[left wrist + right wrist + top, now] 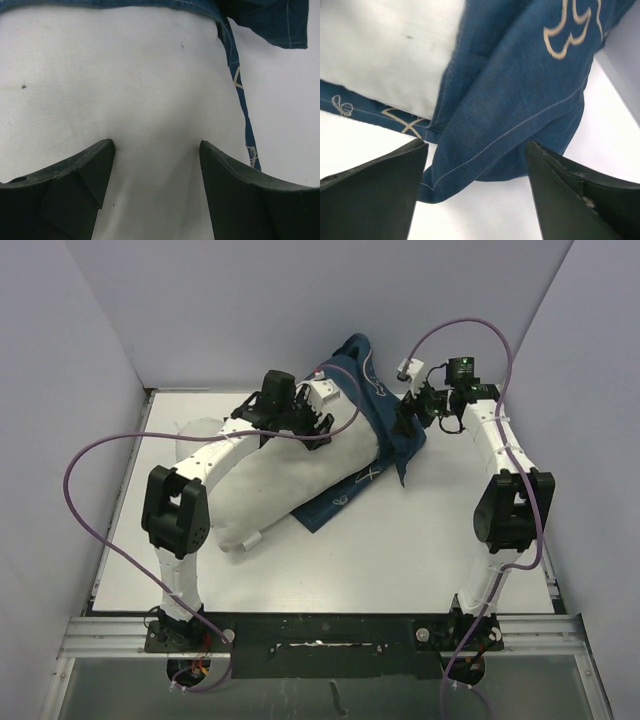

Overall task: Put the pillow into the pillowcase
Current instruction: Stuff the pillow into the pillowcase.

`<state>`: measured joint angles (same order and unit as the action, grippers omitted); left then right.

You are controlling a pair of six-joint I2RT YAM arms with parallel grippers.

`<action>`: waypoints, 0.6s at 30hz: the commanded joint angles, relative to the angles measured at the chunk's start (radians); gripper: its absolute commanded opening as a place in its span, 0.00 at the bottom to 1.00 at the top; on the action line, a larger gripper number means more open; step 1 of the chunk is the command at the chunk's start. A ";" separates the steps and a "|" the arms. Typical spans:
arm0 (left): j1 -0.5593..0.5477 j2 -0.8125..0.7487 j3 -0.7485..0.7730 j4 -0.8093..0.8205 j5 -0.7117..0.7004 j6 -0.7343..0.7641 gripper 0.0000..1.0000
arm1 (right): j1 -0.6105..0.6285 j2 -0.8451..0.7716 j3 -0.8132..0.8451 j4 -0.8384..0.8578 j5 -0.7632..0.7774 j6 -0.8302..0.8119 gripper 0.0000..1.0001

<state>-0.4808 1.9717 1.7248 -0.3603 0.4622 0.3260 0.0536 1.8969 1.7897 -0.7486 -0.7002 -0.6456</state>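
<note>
Pillow (285, 495), the large, soft, plain white stuffed cushion, lies slantwise across the white table (420, 550); most of its length is bare, and only its far-right end sits inside the navy-blue fabric pillowcase with cream whale drawings (385, 400); one blue layer runs out from beneath the pillow on its near side, and the rest of the sack is bunched beyond the far end. By my reading the step in hand is drawing the case on; the mouth has taken the pillow's end, and the greater part is not yet done.

The left gripper (156, 145) hangs over the pillow's middle with its jaws wide; smooth white cloth shows between the black fingers (75, 175), nothing is pinched, and whether the tips press into the stuffing I cannot tell. The right gripper (476, 147) stands at the case's right side, jaws likewise wide and empty; a folded, stitched corner of blue cloth lies just ahead of them, beside the pillow's white flank.

The next move, I judge, calls for the right gripper to close on that hem and draw it along the pillow toward the near-left end, while the left steadies the pillow or feeds it inward; the loose under-layer may fold or drag if only the upper layer is taken.
</note>
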 commanded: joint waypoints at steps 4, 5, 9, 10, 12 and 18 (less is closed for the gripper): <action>0.003 0.055 -0.038 -0.006 -0.008 0.019 0.56 | -0.055 0.101 0.124 0.022 0.156 0.072 0.50; 0.005 0.054 -0.048 0.002 0.007 0.013 0.53 | -0.064 0.115 0.154 0.013 0.137 0.075 0.38; 0.018 0.049 -0.085 0.040 0.062 -0.025 0.33 | -0.090 0.146 0.255 -0.012 0.058 0.118 0.02; 0.021 0.042 -0.096 0.051 0.073 -0.029 0.27 | -0.091 0.139 0.259 0.001 0.056 0.123 0.00; 0.026 0.033 -0.113 0.070 0.088 -0.037 0.18 | -0.099 0.116 0.251 0.056 0.084 0.141 0.00; 0.042 0.017 -0.138 0.092 0.151 -0.050 0.00 | -0.162 0.102 0.291 0.018 -0.195 0.184 0.39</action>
<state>-0.4496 1.9953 1.6096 -0.2626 0.5396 0.2966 -0.0811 2.0686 2.0293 -0.7269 -0.6464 -0.4969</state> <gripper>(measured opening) 0.063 0.145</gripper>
